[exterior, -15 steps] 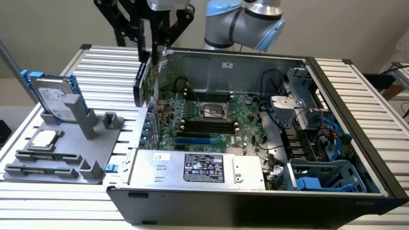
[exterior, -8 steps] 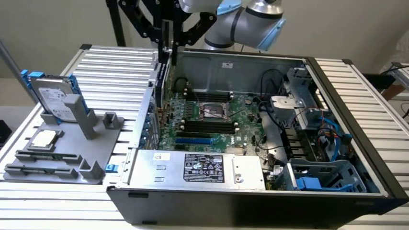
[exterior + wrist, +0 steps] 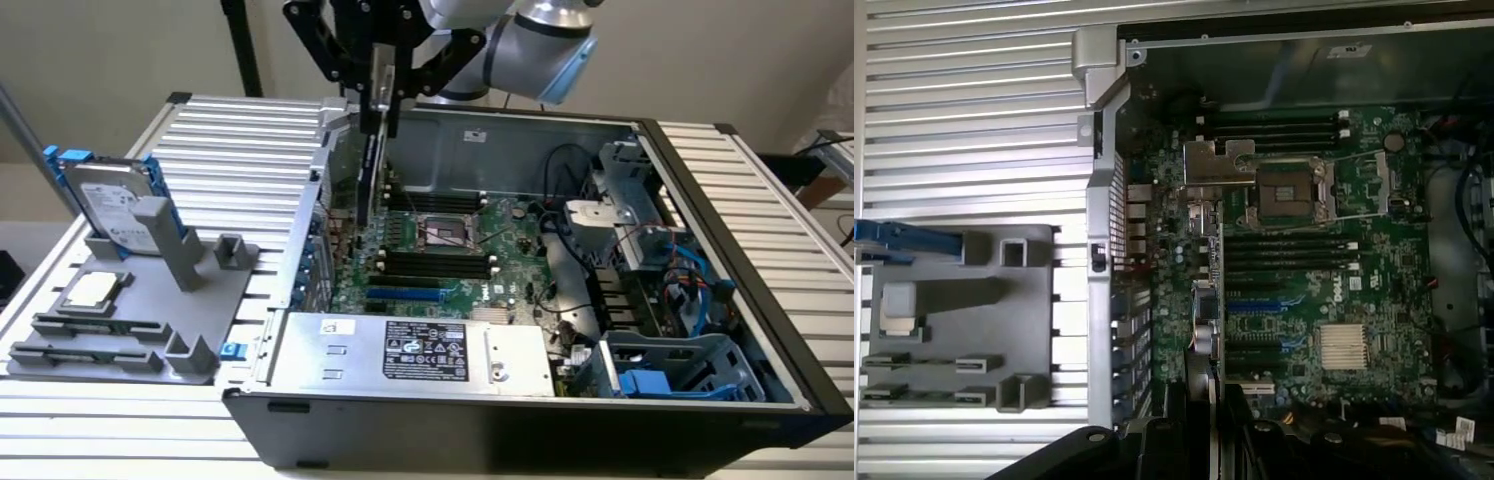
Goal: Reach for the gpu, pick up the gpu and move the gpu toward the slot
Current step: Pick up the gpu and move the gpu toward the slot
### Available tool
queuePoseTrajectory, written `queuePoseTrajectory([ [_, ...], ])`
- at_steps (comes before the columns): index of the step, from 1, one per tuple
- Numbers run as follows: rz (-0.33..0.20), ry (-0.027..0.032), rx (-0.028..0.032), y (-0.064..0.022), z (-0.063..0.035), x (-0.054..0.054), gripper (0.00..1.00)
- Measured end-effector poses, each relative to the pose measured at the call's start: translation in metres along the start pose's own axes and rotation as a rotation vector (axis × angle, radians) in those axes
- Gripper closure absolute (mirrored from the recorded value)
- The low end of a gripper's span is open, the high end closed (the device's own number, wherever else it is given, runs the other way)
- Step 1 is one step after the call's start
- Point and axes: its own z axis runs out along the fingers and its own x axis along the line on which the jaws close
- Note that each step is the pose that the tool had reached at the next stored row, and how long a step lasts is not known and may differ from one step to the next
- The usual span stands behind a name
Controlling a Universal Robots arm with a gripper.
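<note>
Ribbed aluminium slats form the desk (image 3: 240,130), and on it lies an open black computer case (image 3: 534,420) with its side panel removed. This case is the landmark for all places below.

Above the rear part of the case, the black claw (image 3: 380,95) of the silver and blue robot arm (image 3: 534,45) hangs down. It is clenched on the gpu (image 3: 378,130), a thin flat black circuit-board card, which it holds upright on its edge by the top part. The lower end of the card reaches down inside the case, over the green motherboard (image 3: 454,255), close to the perforated rear wall of the case. Whether the card touches the motherboard cannot be told. In the wrist view the card (image 3: 1206,330) is seen edge-on over the long black slots of the motherboard (image 3: 1324,300), with the dark claw (image 3: 1199,440) around it.

Inside the case, at the front side, sits a silver power supply box with a black label (image 3: 420,350).

Outside the case, beside its rear wall, a grey plastic holder tray (image 3: 147,310) rests on the desk. A silver hard drive with blue rails (image 3: 114,200) stands upright in it, and a small square silver processor chip (image 3: 94,290) lies flat on it.
</note>
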Motion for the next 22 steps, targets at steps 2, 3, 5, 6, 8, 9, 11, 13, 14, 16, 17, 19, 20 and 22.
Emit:
queuePoseTrajectory([
  [2, -0.004, 0.0001, 0.0003, 0.0003, -0.0003, -0.005, 0.74],
  [3, -0.006, 0.0003, 0.0005, 0.0004, -0.0004, -0.008, 0.74],
  [5, -0.009, 0.0004, 0.0007, 0.0007, -0.0006, -0.014, 0.74],
  [6, -0.01, 0.0005, 0.0008, 0.0009, -0.0007, -0.017, 0.74],
  [8, -0.013, 0.0007, 0.001, 0.0011, -0.0008, -0.022, 0.74],
  [9, -0.014, 0.0008, 0.0012, 0.0013, -0.0009, -0.025, 0.74],
  [11, -0.017, 0.0008, 0.0013, 0.0015, -0.0005, -0.03, 0.74],
  [13, -0.019, 0.0006, 0.0013, 0.0017, 0.0, -0.035, 0.74],
  [14, -0.02, 0.0004, 0.0014, 0.0018, 0.0005, -0.037, 0.74],
  [16, -0.022, -0.0013, 0.0015, 0.0022, 0.0022, -0.041, 0.74],
  [17, -0.023, -0.0022, 0.0015, 0.0024, 0.0032, -0.043, 0.74],
  [19, -0.025, -0.0038, 0.0016, 0.003, 0.0055, -0.047, 0.74],
  [20, -0.026, -0.0045, 0.0017, 0.0035, 0.0067, -0.048, 0.74],
  [22, -0.028, -0.0058, 0.0017, 0.0048, 0.0091, -0.052, 0.74],
])
